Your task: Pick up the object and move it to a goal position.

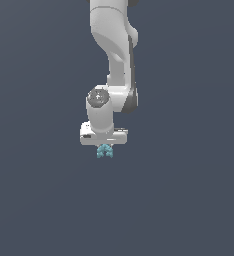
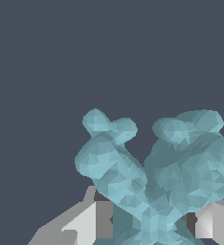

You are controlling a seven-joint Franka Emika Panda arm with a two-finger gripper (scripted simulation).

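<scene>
Wrist view shows the knobbly teal-blue X-shaped piece (image 2: 152,182) sitting between the white gripper (image 2: 150,224) fingers, pinched there, two arms poking out beyond the fingertips

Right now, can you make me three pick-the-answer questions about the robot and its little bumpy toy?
1. Where is the bumpy piece?
A. Directly under the hand
B. Far off at the exterior view's right
C. On top of the arm

2. What colour is it?
A. Red
B. Teal-blue
C. Yellow

3. What is the hand doing?
A. Hanging far from the piece
B. Pointing upward
C. Shut on the piece

Answers:
1 A, the piece pokes out just below the white hand.
2 B, both views show pale teal-blue.
3 C, the wrist view shows the fingers against each side of it.
</scene>
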